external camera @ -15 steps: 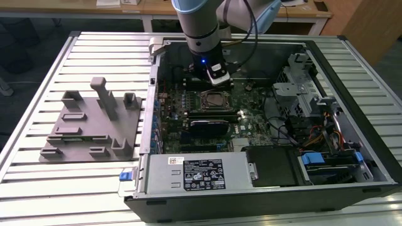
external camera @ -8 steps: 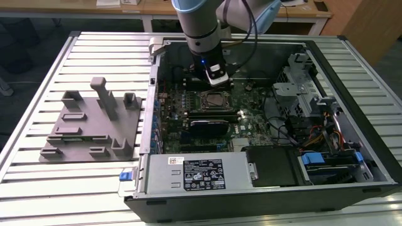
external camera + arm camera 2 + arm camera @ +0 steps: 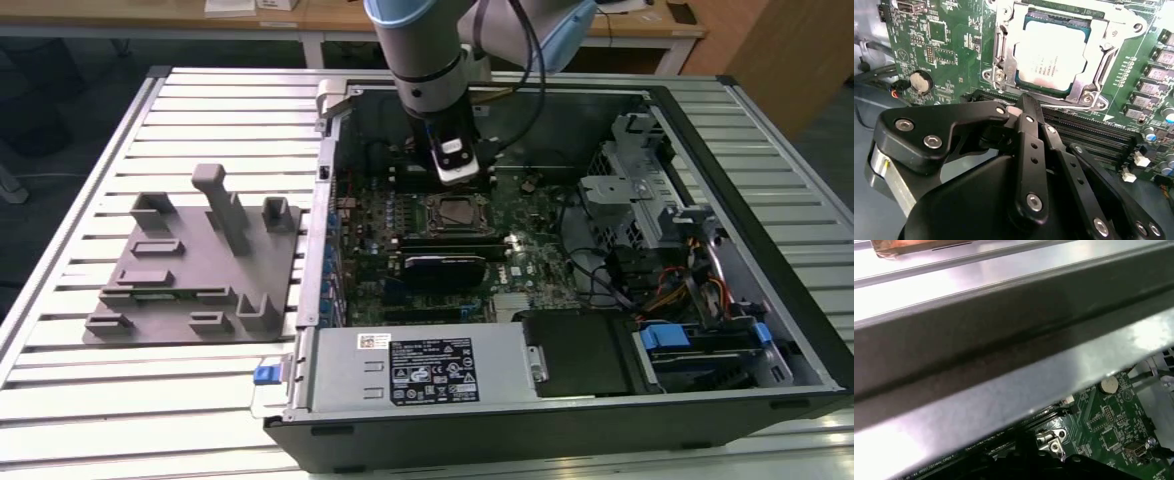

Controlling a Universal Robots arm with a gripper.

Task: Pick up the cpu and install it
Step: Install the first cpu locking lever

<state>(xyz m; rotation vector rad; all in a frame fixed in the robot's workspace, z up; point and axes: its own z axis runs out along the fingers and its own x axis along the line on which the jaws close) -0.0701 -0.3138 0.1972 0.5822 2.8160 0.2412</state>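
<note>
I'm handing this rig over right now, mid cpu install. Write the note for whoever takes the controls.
The hand hangs over the motherboard, close beside the socket, and carries no cpu.
The cpu lies flat in the socket, with the metal retention frame around it, inside the open computer case.
Done: pick-up and placing in the socket.
Left: only a check of the frame, which looks latched.

The cpu has a smooth, silvery metal top, dully glossy.
</note>
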